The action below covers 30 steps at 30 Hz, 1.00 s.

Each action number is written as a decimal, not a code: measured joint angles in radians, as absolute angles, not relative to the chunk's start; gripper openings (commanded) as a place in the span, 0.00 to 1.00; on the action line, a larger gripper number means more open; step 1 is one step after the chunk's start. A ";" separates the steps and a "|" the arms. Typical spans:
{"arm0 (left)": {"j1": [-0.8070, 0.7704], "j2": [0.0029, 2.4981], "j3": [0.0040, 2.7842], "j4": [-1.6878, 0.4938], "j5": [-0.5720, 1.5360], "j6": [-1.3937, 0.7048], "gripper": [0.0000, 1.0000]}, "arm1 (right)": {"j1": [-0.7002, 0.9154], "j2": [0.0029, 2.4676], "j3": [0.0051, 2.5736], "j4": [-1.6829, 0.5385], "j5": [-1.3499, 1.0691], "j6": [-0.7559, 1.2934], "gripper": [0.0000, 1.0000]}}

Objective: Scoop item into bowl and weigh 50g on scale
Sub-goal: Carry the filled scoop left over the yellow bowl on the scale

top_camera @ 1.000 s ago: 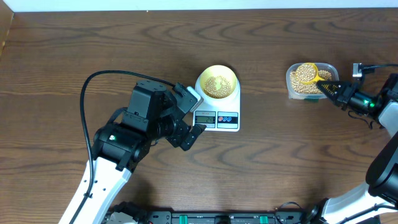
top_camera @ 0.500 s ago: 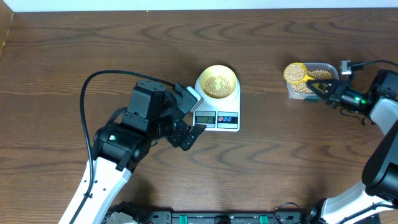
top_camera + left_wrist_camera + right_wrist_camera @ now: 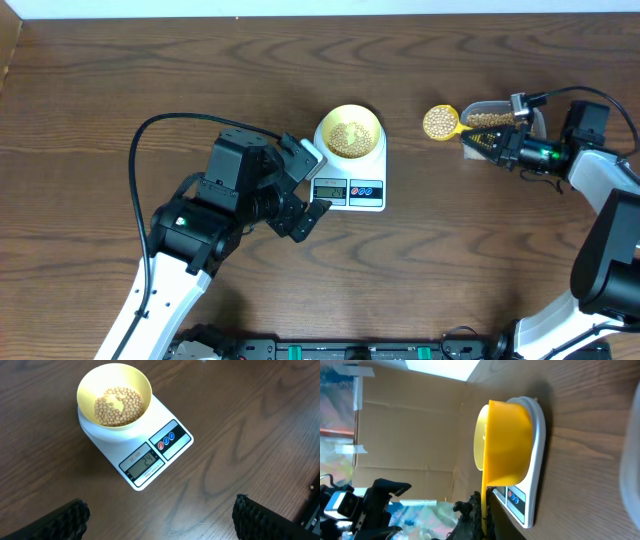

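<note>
Left gripper [image 3: 161,510] hangs with fingers spread wide and nothing between them, just short of the white scale [image 3: 172,450], whose display reads 24; its small label is too fine to read. The pale-yellow bowl [image 3: 87,385] on the platform holds beans [image 3: 117,405]. Farther right, the right gripper [image 3: 497,142] clamps a yellow scoop [image 3: 441,122] heaped with beans, between bowl and clear tub [image 3: 485,108]

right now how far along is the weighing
Done: bowl sits on the scale with some beans; display seems to read 24. In hand: right gripper holds a full scoop between tub and scale. To do: tip it in and keep adding to 50.
</note>
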State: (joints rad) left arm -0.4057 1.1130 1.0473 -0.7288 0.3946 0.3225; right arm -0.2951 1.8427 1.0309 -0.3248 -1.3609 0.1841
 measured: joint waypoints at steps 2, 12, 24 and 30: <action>-0.406 1.113 1.047 -0.729 0.395 0.323 0.94 | -0.283 1.843 1.031 -0.316 -1.361 0.194 0.01; -0.406 1.113 1.047 -0.729 0.395 0.323 0.94 | -0.245 1.843 1.031 -0.253 -1.362 0.253 0.01; -0.406 1.113 1.047 -0.729 0.395 0.323 0.94 | -0.176 1.843 1.031 -0.242 -1.362 0.278 0.01; -0.406 1.113 1.047 -0.729 0.395 0.323 0.94 | -0.134 1.843 1.031 -0.226 -1.362 0.281 0.01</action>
State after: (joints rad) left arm -0.4057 1.1130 1.0473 -0.7288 0.3946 0.3225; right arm -0.1345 1.8427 1.0309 -0.2264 -1.3621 0.2806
